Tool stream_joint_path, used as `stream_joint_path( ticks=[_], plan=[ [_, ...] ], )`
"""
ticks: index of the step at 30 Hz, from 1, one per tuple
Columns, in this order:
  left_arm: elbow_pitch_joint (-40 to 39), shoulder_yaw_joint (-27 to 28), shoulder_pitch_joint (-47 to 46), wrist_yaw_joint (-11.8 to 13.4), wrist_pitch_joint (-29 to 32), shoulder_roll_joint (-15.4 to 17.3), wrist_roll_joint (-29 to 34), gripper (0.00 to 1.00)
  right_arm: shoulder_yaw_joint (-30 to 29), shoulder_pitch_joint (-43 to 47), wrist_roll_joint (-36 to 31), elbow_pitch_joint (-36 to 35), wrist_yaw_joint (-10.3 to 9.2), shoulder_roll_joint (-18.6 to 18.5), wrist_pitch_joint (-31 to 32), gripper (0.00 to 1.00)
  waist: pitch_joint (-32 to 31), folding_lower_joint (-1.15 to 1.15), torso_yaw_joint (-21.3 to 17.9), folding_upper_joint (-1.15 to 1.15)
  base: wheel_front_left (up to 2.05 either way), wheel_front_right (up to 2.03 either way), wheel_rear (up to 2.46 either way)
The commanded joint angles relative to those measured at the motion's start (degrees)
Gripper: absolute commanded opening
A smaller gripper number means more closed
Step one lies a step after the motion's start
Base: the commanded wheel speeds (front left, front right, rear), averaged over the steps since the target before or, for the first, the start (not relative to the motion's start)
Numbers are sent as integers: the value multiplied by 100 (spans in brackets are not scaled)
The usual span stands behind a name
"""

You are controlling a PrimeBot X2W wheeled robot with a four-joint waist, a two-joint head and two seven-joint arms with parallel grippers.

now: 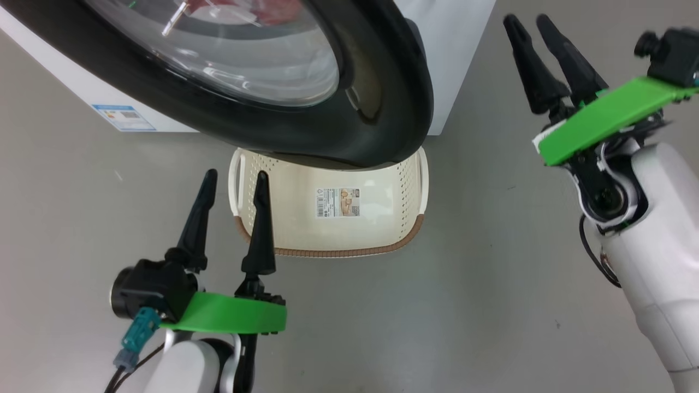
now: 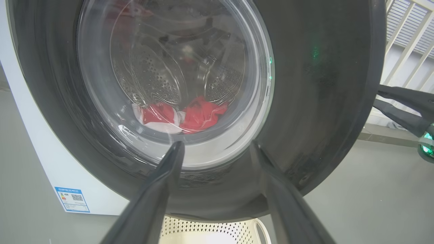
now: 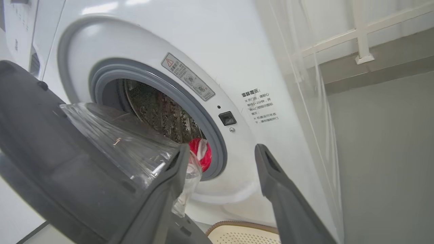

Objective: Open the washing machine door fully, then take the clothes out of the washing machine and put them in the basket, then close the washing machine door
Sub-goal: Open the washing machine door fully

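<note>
The left gripper [image 1: 236,174] and the right gripper [image 1: 527,19] each have two long, matte black fingers [image 1: 261,218] that taper from thick bases to narrow, blunt tips. Behind each pair sits a flat, bright green plate [image 1: 229,315] with a small black camera housing [image 1: 147,286] beside it. A teal connector [image 1: 141,327] and thin black cables [image 1: 590,254] lead to glossy white, rounded forearms [image 1: 655,273] with black joint rings.

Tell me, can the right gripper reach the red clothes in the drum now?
Probably not cleanly: the door is only part open, its glass bulging across the way to the clothes.
</note>
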Motion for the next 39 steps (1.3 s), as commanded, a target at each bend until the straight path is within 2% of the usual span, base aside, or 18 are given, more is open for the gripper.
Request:
stream_joint_path(
  ticks=[1, 6, 9, 12, 21, 29, 39],
  plan=[
    [-180, 204, 63, 44, -52, 70, 13, 100, 95, 158, -264, -57, 29, -39, -264, 100, -8, 0, -22, 0, 0, 0, 0],
    [-226, 226, 87, 40, -52, 68, 135, 100, 160, 329, -1226, 238, 29, -116, -1079, 100, -24, 0, -65, 0, 0, 0, 0],
    [-228, 195, 105, -43, -52, 68, 202, 100, 26, 447, -1859, 313, 29, -60, -1345, 100, -20, 0, -91, 0, 0, 0, 0],
    [-212, 250, 113, -9, -52, 67, 260, 100, -273, 595, -2475, 231, 29, 85, -1462, 100, -12, 0, -115, 0, 0, 0, 0],
    [-328, 412, 110, 34, -52, 65, 442, 100, -1236, 1526, -4393, -964, 29, 763, -1500, 100, 15, 0, -180, 0, 0, 0, 0],
    [-359, 500, 160, -11, -52, 64, 542, 100, -1448, 2163, -4779, -1619, 29, 997, -1501, 100, 10, 0, -246, 0, 0, 0, 0],
    [-366, 549, 194, -29, -52, 64, 566, 100, -1413, 2746, -4675, -2061, 29, 1027, -1501, 100, -9, 0, -304, 0, 0, 0, 0]
  ],
)
